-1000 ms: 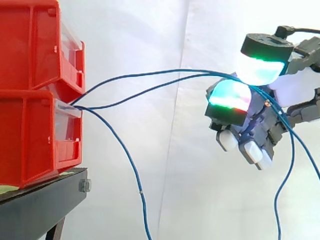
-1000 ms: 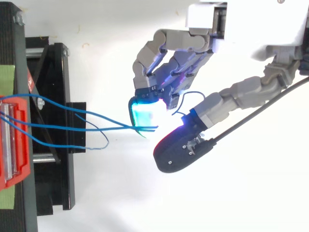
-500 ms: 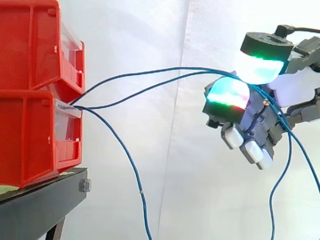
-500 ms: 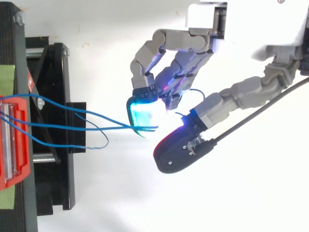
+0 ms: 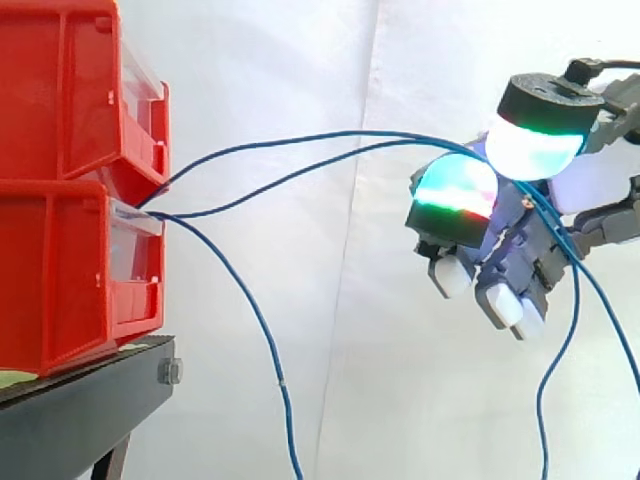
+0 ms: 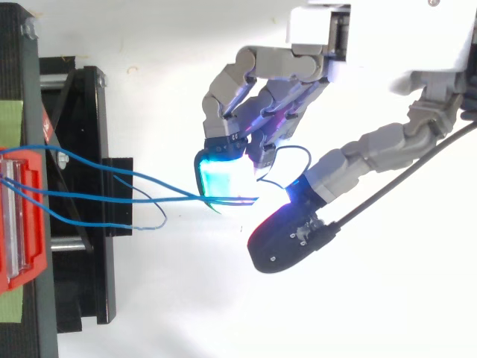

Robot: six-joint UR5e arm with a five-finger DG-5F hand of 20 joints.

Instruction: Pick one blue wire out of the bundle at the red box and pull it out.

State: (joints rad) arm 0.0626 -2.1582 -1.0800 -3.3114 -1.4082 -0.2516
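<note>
Your hand [image 6: 277, 88] curls its fingers [image 5: 455, 192] round two blue wires [image 5: 340, 134] right of the red box [image 5: 60, 270]; a third wire [image 5: 262, 330] hangs free

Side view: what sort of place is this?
Probably a robot lab test rig: a white curtain as backdrop, red bins on a black stand, and a robot hand at blue wires.

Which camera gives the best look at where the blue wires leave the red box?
The side view: the blue wires emerge between the two stacked red boxes and arc across to the hand, one drooping below. The top view shows them from above, fanning over the black stand, not the level they leave from.
</note>
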